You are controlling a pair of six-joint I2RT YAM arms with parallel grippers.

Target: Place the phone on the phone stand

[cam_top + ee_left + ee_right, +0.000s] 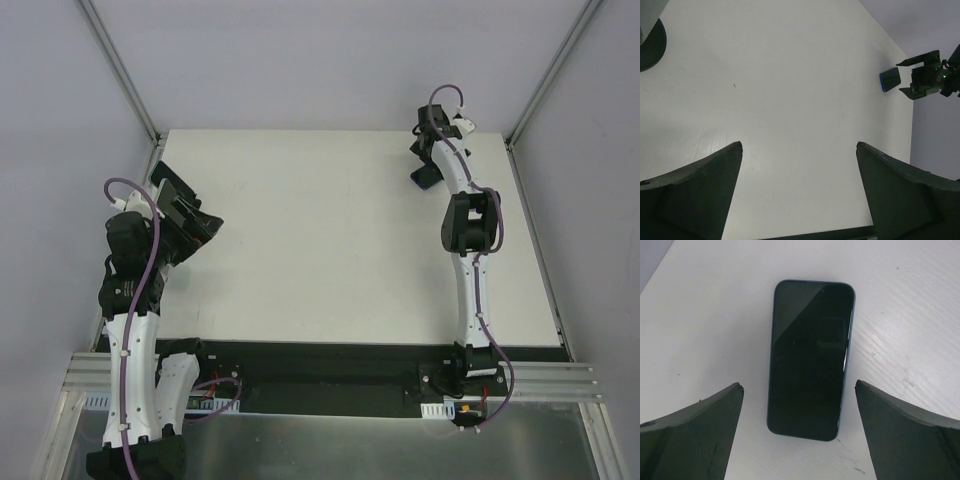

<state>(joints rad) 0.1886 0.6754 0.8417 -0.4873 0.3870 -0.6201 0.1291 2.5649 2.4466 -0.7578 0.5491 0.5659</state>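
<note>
While the phone (810,360) lies flat on the white table (320,250), dark screen up and its edge showing blue, the right claw (799,384) is spread wide over its near end. In the right wrist view one dark finger (700,435) stands to each side of the phone, with a strip of bare table between each finger and the phone's long edges. Neither finger touches it. The phone's length runs straight away from the claw, roughly centred in the gap. How high the claw sits above the phone I cannot tell.

From overhead the phone (426,178) shows as a small dark shape just beside the right arm's wrist.

Well apart from the phone, across the width of the table, the left claw (799,144) also stands wide and holds nothing. Its camera looks over open table towards the phone (890,79).

Only part of the phone stand (652,47) shows, as a dark rounded base cut off by the edge of the left wrist view. It is much nearer the left claw than the phone. Its post cannot be made out, and overhead it is lost among the left arm's dark parts.
</note>
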